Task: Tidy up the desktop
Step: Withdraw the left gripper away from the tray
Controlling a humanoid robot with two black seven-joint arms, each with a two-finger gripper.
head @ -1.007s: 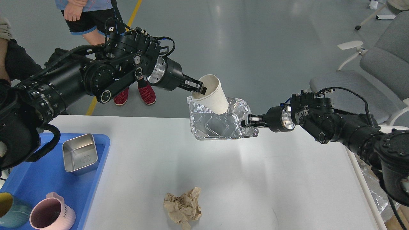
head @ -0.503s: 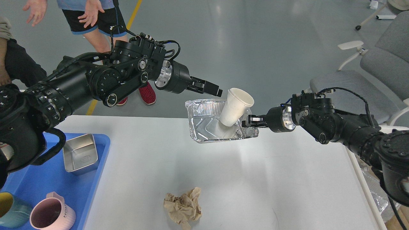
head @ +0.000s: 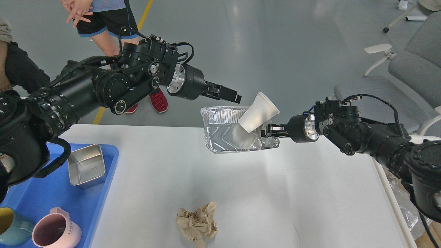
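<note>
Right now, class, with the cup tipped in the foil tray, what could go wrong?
1. The cup leans over the rim of the foil tray; a jolt could likely tip it out onto the desktop.
2. The right gripper pinches only one end of the thin tray, held in the air, so it may bend or slip.
3. The left gripper hangs close to the cup and might knock it.

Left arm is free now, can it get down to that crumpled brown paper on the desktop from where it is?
Probably yes. The left gripper holds nothing, and the crumpled paper lies alone on the desktop, nothing on or against it. The foil tray in the right gripper hangs farther back, off that path.
</note>
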